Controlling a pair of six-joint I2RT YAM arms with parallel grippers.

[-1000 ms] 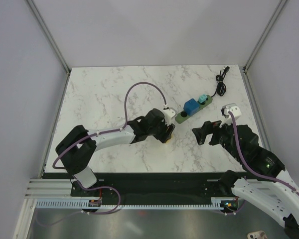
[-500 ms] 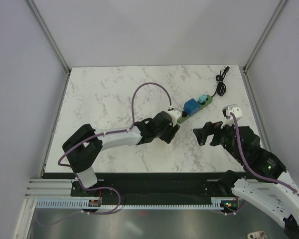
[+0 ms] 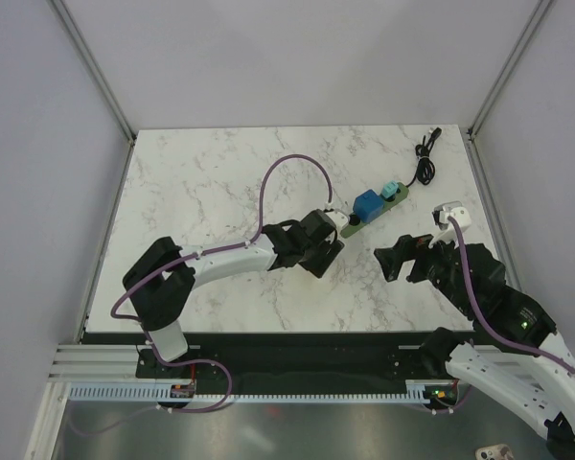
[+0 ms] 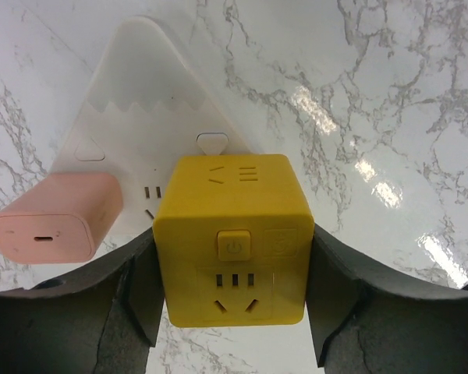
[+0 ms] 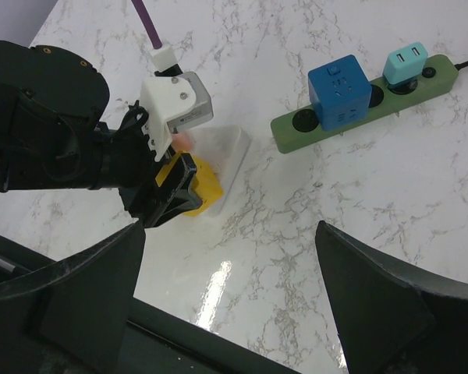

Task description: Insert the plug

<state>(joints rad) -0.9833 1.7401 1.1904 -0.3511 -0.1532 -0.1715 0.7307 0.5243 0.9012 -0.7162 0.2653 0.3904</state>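
Note:
A yellow cube plug (image 4: 232, 234) with a power button and a socket on its face sits between the black fingers (image 4: 140, 292) of my left gripper (image 4: 232, 300), which are opening at its sides. Its far end lies over a white power strip (image 4: 152, 93) that carries a pink plug (image 4: 58, 214); whether its pins are in a socket is hidden. From the right wrist view the yellow plug (image 5: 205, 187) shows at the near end of the white strip (image 5: 230, 152). My right gripper (image 3: 398, 261) hangs open and empty, right of the left gripper (image 3: 321, 254).
A green power strip (image 3: 348, 226) lies diagonally behind the grippers with a blue cube plug (image 3: 368, 205) and a teal plug (image 3: 390, 189) in it. Its black cable (image 3: 425, 158) coils at the back right corner. The table's right edge is close to the right arm.
My left gripper has barely moved and is still around the yellow plug, which is now mostly hidden from above. The right arm has shifted only slightly.

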